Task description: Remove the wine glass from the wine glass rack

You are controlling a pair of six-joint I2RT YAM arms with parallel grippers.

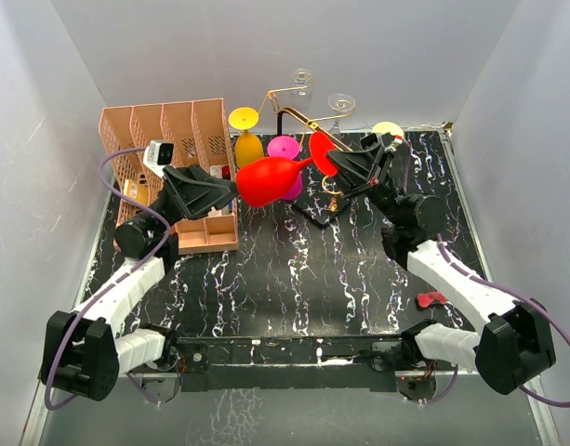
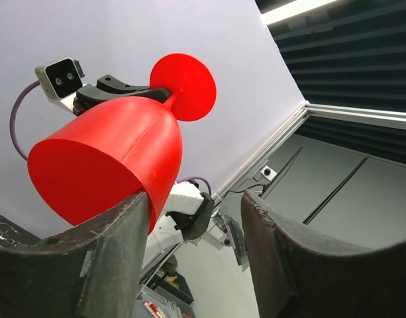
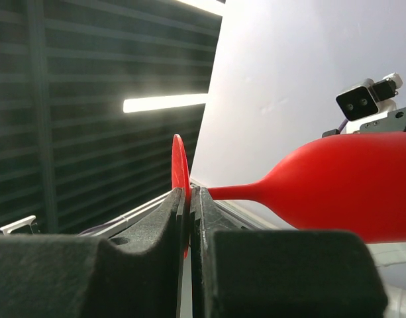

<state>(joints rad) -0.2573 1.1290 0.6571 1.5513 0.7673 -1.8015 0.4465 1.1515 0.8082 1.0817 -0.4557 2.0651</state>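
- Right wrist view: the right pincer (image 3: pixel 188 199) is clenched on the thin round foot of the red wine glass (image 3: pixel 348 179). Its two dark fingers press flat against either face of the disc.
- From that foot the stem runs sideways to the bowl, so the glass lies horizontal in the air.
- Left wrist view: the left pincer (image 2: pixel 196 205) stands released at the rim end of the bowl. One finger meets the red surface and the other stands apart from it, with a clear gap between.
- Top external view: the glass hangs above the black marbled tabletop (image 1: pixel 294 269) and bridges the two pincers, bowl to the left and foot to the right.
- The foot overlaps a gold wire arm of the wine glass rack (image 1: pixel 303 123) in this view. Whether they touch, I cannot tell.
- The rack stands at the back centre of the tabletop.
- By the rack are a yellow glass (image 1: pixel 246 139), a magenta glass (image 1: pixel 283 147) and clear glasses (image 1: pixel 340 102).
- A peach slotted organiser (image 1: pixel 173 130) stands at the back left, beside the left arm.
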